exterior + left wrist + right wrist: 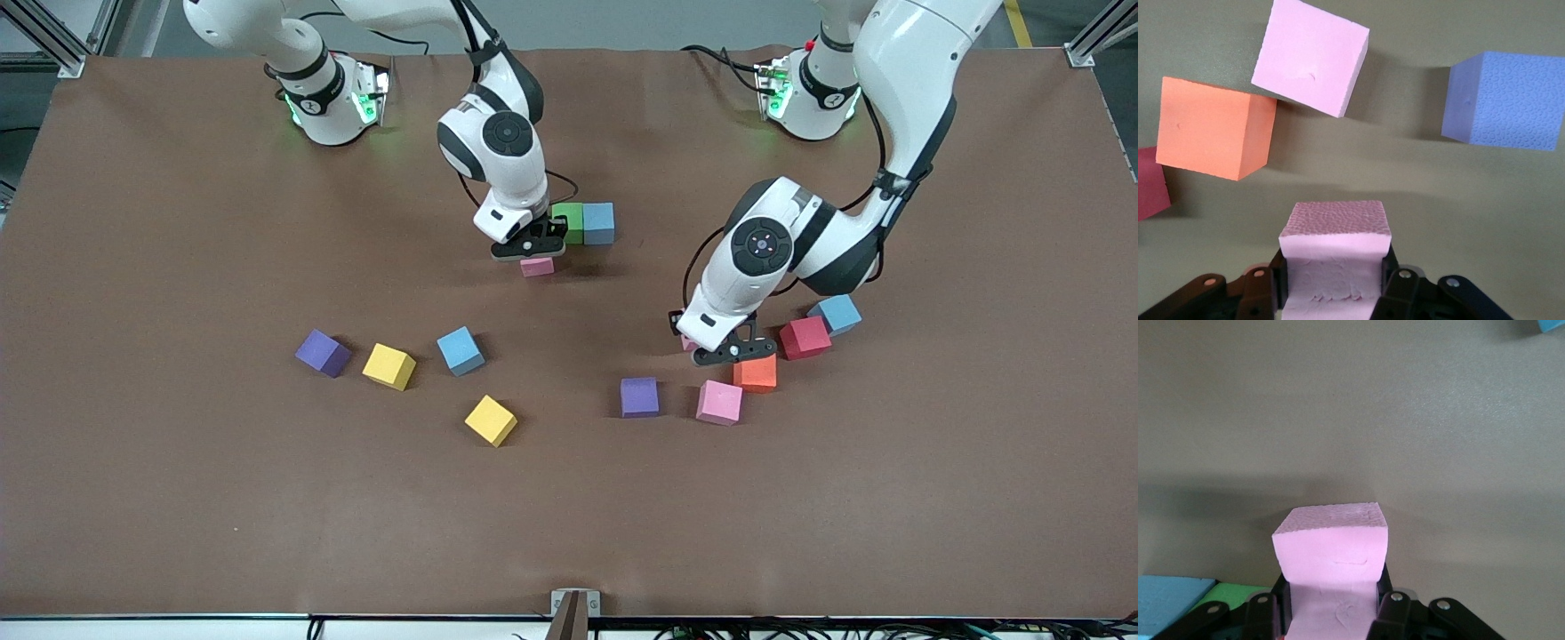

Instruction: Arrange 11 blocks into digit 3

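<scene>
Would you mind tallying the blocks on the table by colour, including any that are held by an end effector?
Pink blocks: 3
Blue blocks: 3
Purple blocks: 2
Yellow blocks: 2
Green block: 1
Orange block: 1
Red block: 1
Total: 13

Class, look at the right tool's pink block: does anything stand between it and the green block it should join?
The tool's own black finger does. The right tool holds the pink block right beside the green block, with that finger in between.
</scene>
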